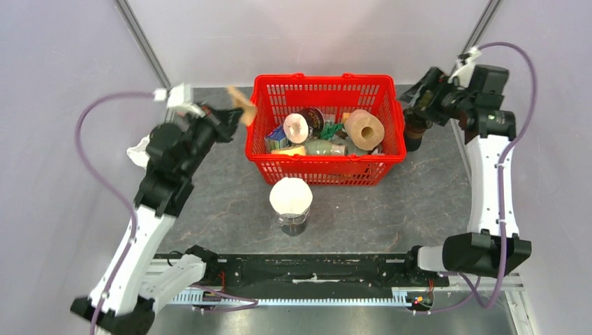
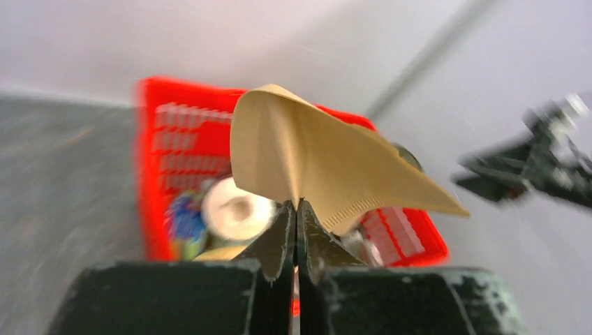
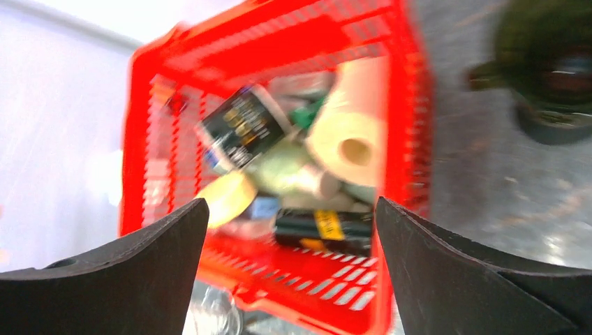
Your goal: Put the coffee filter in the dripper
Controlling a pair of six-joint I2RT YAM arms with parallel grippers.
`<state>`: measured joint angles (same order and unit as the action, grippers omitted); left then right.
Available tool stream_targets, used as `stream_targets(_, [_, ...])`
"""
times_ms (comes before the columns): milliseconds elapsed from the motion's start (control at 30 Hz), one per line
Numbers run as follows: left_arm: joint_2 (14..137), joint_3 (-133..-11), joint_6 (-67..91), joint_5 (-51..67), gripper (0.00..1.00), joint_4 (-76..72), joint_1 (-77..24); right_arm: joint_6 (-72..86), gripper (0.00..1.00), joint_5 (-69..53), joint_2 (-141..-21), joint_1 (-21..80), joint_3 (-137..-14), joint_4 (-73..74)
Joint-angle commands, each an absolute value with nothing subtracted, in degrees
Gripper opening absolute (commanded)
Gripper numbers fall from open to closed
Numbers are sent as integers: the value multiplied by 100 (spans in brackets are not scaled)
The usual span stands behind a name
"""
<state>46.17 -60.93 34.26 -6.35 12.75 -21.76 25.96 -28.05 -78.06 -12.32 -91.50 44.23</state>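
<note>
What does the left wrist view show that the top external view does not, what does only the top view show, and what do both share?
Only the left wrist view: a close look at the left gripper shut on the brown coffee filter, pinching it beside its ridged seam. Only the top external view: the white dripper standing in front of the red basket, apart from the filter. Both: that basket with its items, and the filter held up beside its far left corner.

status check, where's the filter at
Left gripper shut on filter, held up by the basket's back left corner. Right gripper open, empty, by the basket's right side. Dripper in front of basket, nothing over it.
</note>
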Motion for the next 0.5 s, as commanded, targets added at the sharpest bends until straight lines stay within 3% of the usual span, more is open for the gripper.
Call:
stream_targets(0, [6407, -7622, 784, 3769, 2, 1180, -2430, 2048, 97, -4364, -7378, -370, -9056, 4060])
stream_targets(67, [6797, -7914, -430, 4013, 2, 1715, -2872, 1810, 97, -4709, -7220, -35, -8995, 4118])
stream_targets(200, [7067, -7915, -2226, 2329, 2, 2371, -4336, 1734, 97, -4525, -6767, 759, -8722, 3890])
stream_targets(467, [7383, -8059, -2313, 1398, 2, 2133, -5084, 2149, 97, -2751, -6611, 1691, -8795, 4361])
